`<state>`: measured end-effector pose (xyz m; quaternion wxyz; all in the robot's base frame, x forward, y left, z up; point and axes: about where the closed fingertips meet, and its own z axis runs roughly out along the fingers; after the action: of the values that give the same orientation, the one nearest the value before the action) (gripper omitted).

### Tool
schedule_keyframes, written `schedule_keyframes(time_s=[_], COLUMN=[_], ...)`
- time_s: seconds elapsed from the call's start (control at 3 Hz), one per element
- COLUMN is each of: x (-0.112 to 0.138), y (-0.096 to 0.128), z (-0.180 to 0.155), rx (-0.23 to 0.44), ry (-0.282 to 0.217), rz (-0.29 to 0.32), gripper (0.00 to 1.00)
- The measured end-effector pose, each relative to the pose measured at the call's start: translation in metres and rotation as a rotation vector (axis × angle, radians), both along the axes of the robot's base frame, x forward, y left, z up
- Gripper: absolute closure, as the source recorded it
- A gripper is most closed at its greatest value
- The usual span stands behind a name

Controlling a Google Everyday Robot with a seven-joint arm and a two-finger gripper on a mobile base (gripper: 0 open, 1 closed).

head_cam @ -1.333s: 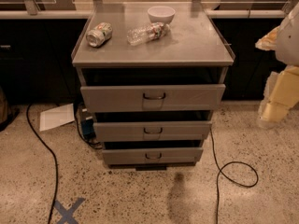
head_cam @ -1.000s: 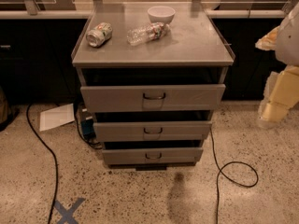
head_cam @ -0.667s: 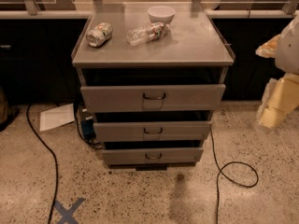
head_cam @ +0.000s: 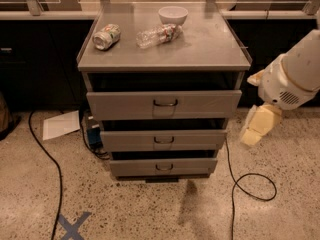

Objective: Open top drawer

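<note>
The top drawer (head_cam: 164, 105) is the widest of three grey metal drawers in a cabinet. It stands pulled out a little, with a dark gap above its front and a small dark wire handle (head_cam: 165, 103) at the centre. My gripper (head_cam: 256, 126) is a cream-coloured piece at the right, below the white arm (head_cam: 295, 76). It hangs to the right of the drawer front, apart from it and off the handle. It holds nothing that I can see.
On the cabinet top (head_cam: 210, 46) lie a crushed can (head_cam: 106, 36), a plastic bottle (head_cam: 158, 35) and a white bowl (head_cam: 173, 15). Two narrower drawers (head_cam: 164, 140) sit below, also slightly out. Black cables (head_cam: 250, 184) and a sheet of paper (head_cam: 60, 125) lie on the speckled floor.
The arm and gripper have shifted slightly at the right edge, down and toward the cabinet. The drawers and the things on top have not moved.
</note>
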<state>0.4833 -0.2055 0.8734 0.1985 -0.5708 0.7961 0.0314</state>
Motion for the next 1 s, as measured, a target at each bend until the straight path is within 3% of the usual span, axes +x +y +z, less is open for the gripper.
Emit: schedule_keyframes(time_s=[0.33, 1.0], x=[0.0552, 0.0618], y=[0.0152, 0.0178], z=[-0.0359, -0.0391], rx=[0.033, 0.053], ry=[-0.066, -0.093], rz=[-0.032, -0.008], gripper=[0.00, 0.00])
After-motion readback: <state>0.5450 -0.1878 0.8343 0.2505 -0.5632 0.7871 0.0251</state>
